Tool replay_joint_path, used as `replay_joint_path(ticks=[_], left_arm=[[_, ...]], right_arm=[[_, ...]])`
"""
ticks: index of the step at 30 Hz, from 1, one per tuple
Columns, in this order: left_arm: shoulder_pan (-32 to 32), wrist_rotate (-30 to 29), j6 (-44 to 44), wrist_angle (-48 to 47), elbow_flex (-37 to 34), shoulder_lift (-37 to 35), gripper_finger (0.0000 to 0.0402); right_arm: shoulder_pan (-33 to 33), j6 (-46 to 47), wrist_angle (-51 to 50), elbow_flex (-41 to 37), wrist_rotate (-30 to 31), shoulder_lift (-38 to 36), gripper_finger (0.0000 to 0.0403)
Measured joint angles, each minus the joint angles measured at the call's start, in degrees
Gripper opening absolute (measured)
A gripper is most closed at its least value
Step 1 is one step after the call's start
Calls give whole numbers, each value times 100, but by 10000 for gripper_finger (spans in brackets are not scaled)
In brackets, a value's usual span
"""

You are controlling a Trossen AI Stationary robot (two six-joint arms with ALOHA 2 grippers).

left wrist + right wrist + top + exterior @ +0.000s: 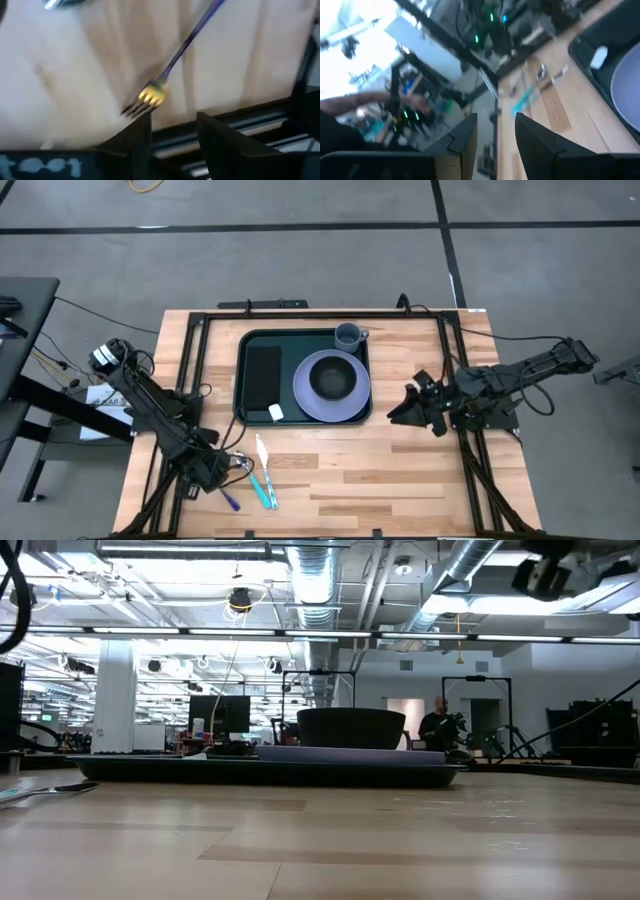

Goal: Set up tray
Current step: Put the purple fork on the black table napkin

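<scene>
The tray [252, 412] sits toward the bench's far edge; the left gripper [172, 127], jaws parted and empty, hovers beside the fork [165, 80] near the front-left corner; closing off-centre could skid it away.

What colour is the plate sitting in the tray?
Lavender, a pale bluish purple. The plate shows best in the high view, under a dark bowl in the dark green tray.

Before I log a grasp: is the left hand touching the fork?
Apart. The left wrist view shows the left hand open and empty, with bare wood between its fingertips and the fork lying on the table just ahead.
</scene>
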Motion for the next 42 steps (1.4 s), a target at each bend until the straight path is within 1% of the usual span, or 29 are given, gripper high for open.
replay_joint_path(ticks=[3,8,12,15,17,19,24,26,36,42], left_arm=[[1,-35,113,299,-90,0,144],[-26,-140,405,310,-118,213,144],[-36,127,774,506,-118,603,144],[-34,271,822,593,-114,870,144],[-36,265,848,598,-52,1011,144],[-36,188,935,728,13,1089,144],[-36,-307,975,971,63,1126,144],[-35,-389,975,962,63,1126,144],[-211,-408,1173,1246,65,1126,144],[-439,-749,1363,1314,67,1126,144]], right_arm=[[1,32,189,0,186,0,122],[1,32,176,0,231,7,122],[1,32,168,0,231,54,122],[1,32,153,0,231,50,122],[1,20,149,0,232,50,122],[1,2,151,0,233,50,122],[1,-1,148,0,233,50,122],[1,-10,150,0,233,50,122],[1,-14,150,0,232,50,122],[1,-16,150,0,270,50,122]])
